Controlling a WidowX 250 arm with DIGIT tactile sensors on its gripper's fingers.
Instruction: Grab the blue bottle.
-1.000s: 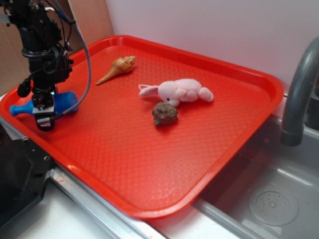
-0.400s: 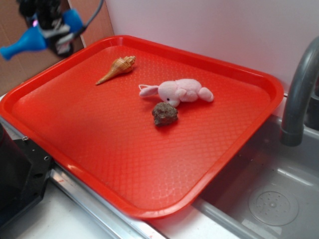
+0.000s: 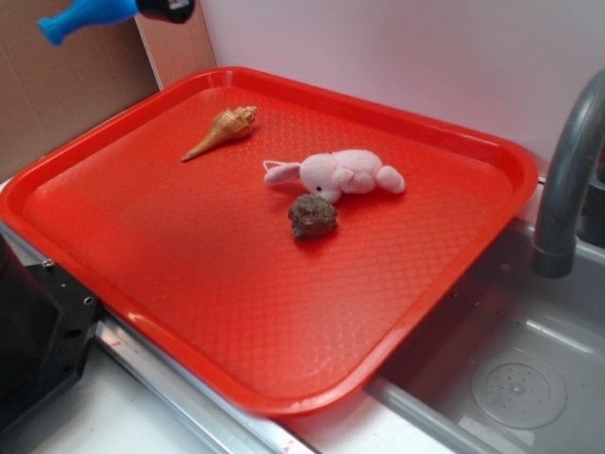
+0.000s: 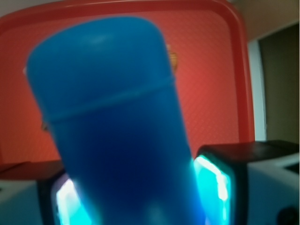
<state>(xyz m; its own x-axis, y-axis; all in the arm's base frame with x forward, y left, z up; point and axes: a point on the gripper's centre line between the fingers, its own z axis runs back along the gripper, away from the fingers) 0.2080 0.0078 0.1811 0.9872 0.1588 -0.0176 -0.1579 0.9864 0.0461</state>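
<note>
The blue bottle (image 3: 90, 14) hangs high at the top left of the exterior view, well above the red tray (image 3: 236, 255), its narrow neck pointing left. My gripper (image 3: 163, 9) is shut on its fat body; only a dark tip of it shows at the frame's top edge. In the wrist view the blue bottle (image 4: 112, 117) fills most of the frame, clamped in my gripper (image 4: 140, 206) between both fingers (image 4: 218, 180), which glow cyan against its sides. The tray (image 4: 206, 70) lies far below it.
On the tray lie a tan seashell (image 3: 222, 130), a pink plush bunny (image 3: 340, 173) and a brown rock (image 3: 312, 216). A steel sink (image 3: 510, 378) with a grey faucet (image 3: 567, 170) is at the right. Brown cardboard (image 3: 66, 104) stands behind the tray's left side.
The gripper has lifted the blue bottle from the tray's left edge up and to the side, until the arm has almost left the top of the exterior view. The other objects have not moved.
</note>
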